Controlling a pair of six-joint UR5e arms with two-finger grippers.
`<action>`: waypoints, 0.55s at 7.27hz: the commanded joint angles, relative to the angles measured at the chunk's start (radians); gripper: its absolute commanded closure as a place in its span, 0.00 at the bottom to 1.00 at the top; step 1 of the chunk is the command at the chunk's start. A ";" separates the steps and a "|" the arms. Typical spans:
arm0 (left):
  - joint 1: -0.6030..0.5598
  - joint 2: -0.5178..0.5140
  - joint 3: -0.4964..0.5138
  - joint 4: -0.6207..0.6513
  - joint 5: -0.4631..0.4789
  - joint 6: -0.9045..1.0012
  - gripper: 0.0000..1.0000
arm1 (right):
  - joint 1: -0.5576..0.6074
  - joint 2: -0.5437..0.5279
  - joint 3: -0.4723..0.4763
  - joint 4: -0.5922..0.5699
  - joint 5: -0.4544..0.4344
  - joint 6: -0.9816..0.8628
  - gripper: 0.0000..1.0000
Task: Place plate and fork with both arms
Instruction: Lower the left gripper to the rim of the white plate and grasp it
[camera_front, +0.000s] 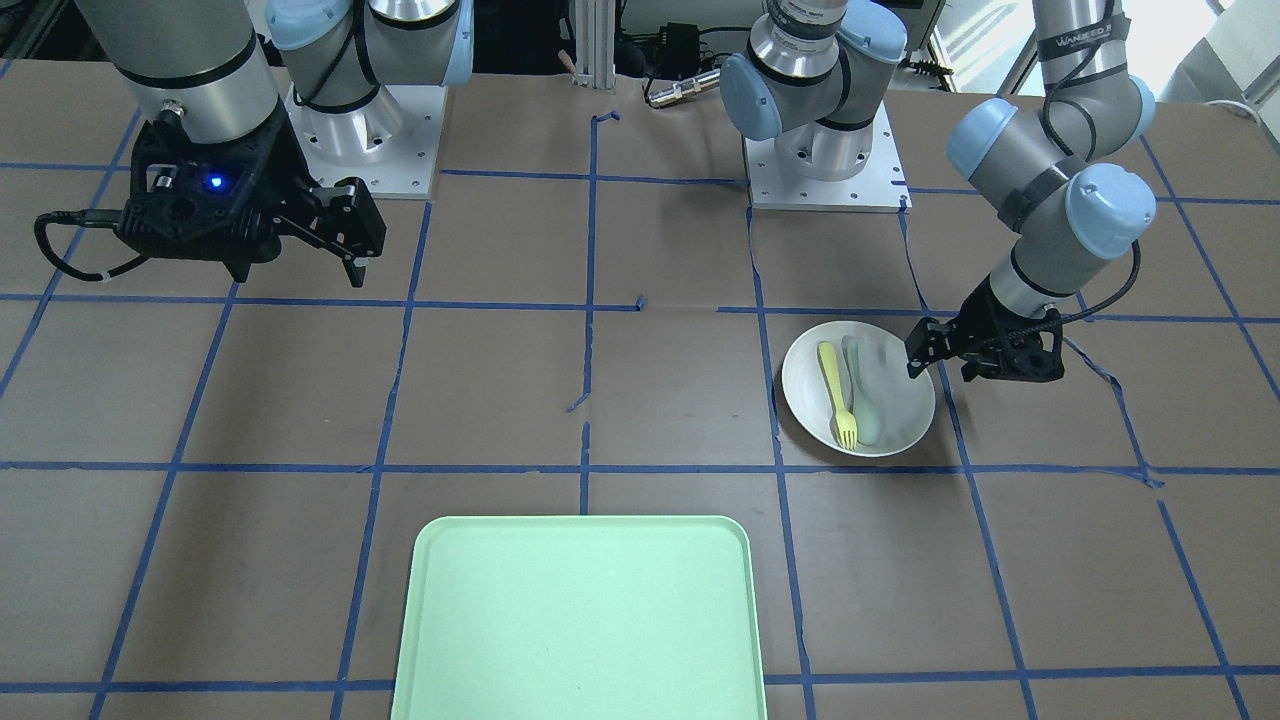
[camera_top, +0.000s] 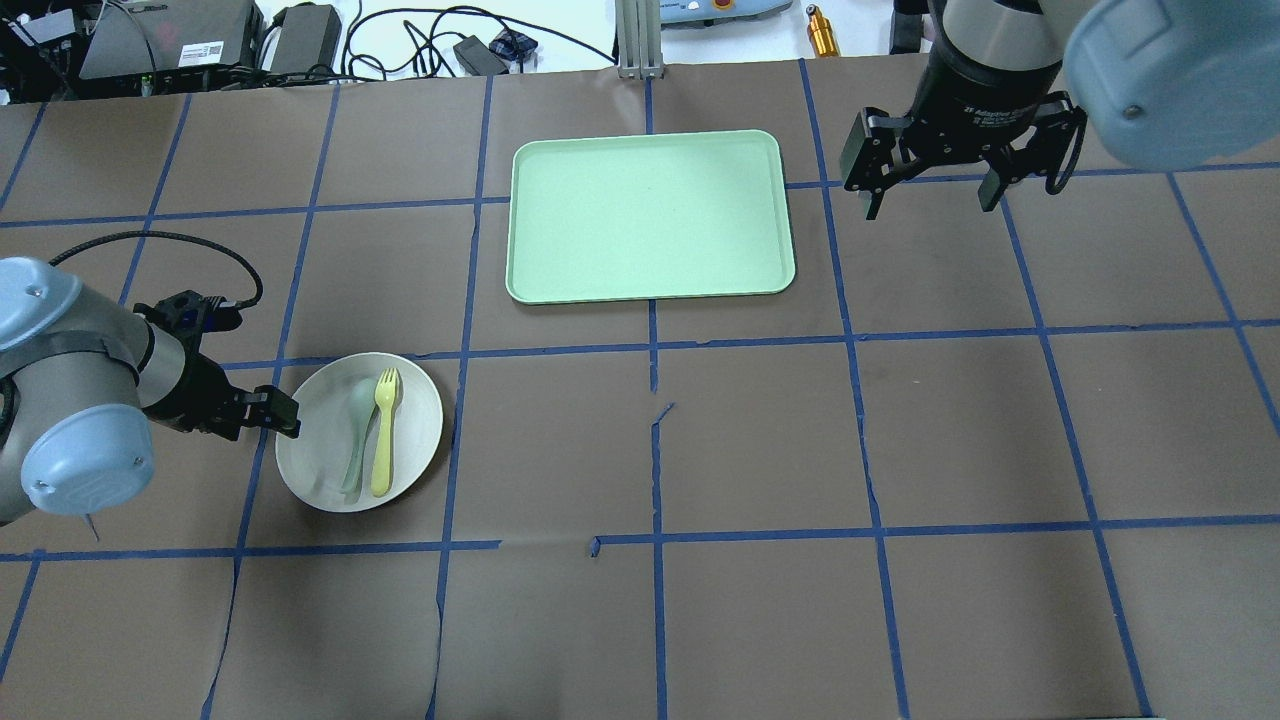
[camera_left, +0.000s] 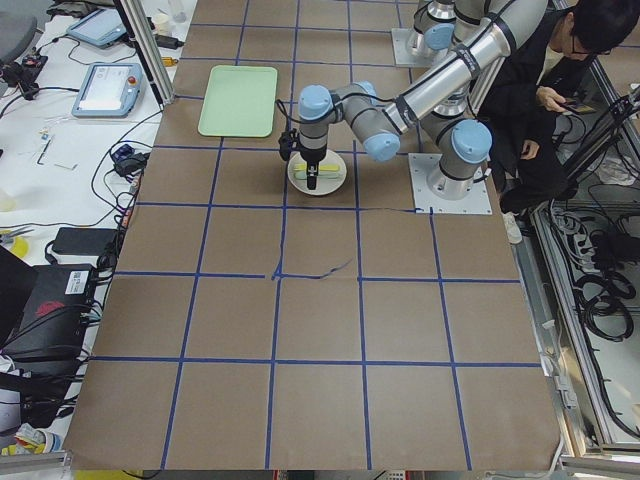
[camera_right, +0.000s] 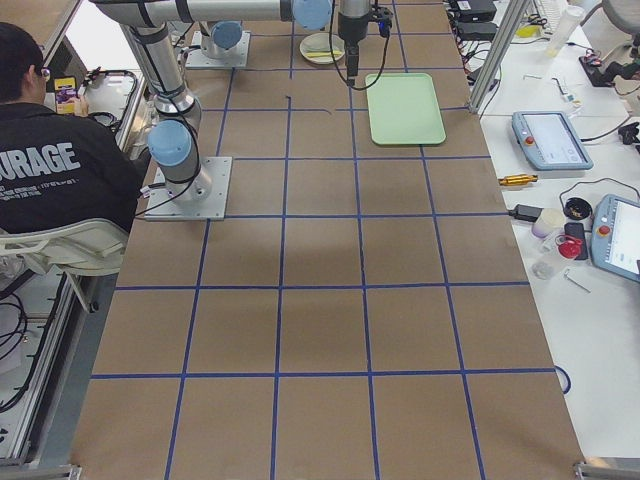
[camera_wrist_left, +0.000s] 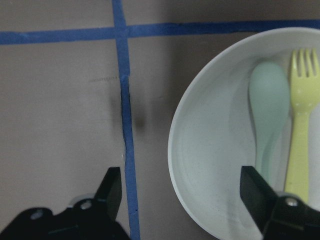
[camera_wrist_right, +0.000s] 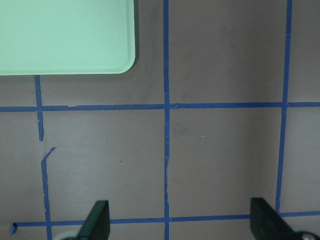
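At the left rim of the off-white plate (camera_top: 415, 415), the jaws of the left arm (camera_top: 75, 395) stand wide apart with nothing held, one finger (camera_wrist_left: 111, 189) outside the rim over the worktop (camera_top: 900, 450) and the other (camera_wrist_left: 256, 192) over the plate's inside. The plate rests on the worktop with the pale-yellow fork (camera_top: 384, 435) lying in it just beside a grey-green spoon (camera_top: 352, 440), tines toward the mint-green tray (camera_top: 650, 215), which sits well apart. The jaws of the right arm (camera_top: 990, 60) hang equally wide and empty above the worktop, just off the tray's right end.
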 joint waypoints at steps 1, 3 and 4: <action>0.013 -0.044 -0.006 0.033 -0.002 0.004 0.56 | 0.000 0.000 0.000 0.000 0.001 0.000 0.00; 0.011 -0.043 -0.007 0.026 -0.017 -0.010 1.00 | 0.000 0.000 0.000 0.000 0.001 0.000 0.00; 0.011 -0.038 -0.003 0.024 -0.021 -0.018 1.00 | 0.000 0.000 0.000 0.000 0.001 0.001 0.00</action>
